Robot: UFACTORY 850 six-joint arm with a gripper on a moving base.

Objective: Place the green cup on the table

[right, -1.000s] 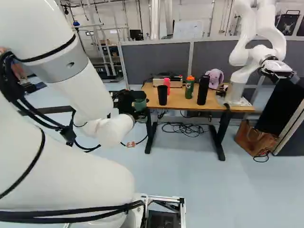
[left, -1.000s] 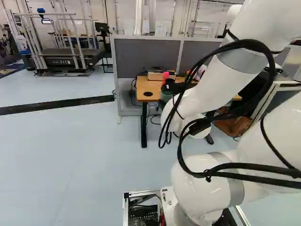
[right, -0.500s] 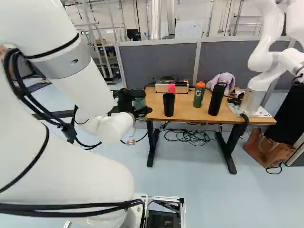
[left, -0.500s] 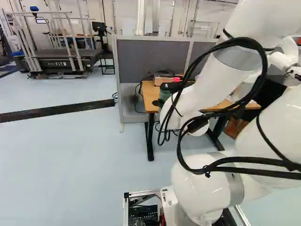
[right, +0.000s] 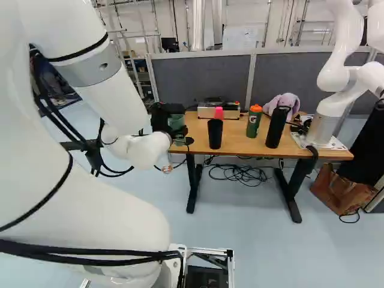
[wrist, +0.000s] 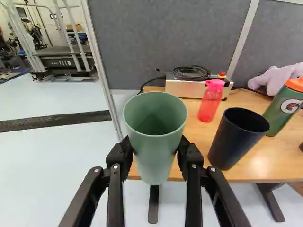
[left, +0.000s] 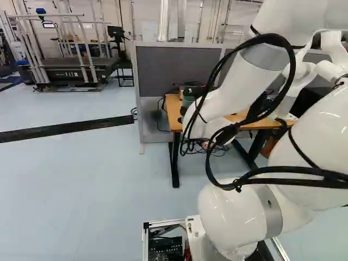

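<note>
In the right base view my gripper [right: 174, 126] is beyond the arm's wrist, by the left end of the wooden table [right: 240, 144]. The green cup [right: 177, 121] is in it. In the wrist view the gripper [wrist: 155, 150] is shut on the green cup [wrist: 156, 153], one finger on each side. The cup is held roughly upright, its open rim facing the camera, and it overlaps the table's near left edge [wrist: 265, 165]. Whether its base touches the tabletop cannot be told. The orange pads are hidden.
On the table stand a black cup [wrist: 236, 139], a pink bottle [wrist: 210, 101], a green bottle with orange cap [right: 254, 122], a black bottle [right: 276, 127], a box with coiled cable [wrist: 187, 88] and a purple plush toy [right: 283, 103]. Another robot [right: 333, 90] stands at the right end. Grey partitions [right: 204, 78] rise behind.
The base has moved, bringing the table nearer and shifting the scene. The arm has also shifted against its lowest joint, rightward in the right base view, carrying the held green cup with it.
</note>
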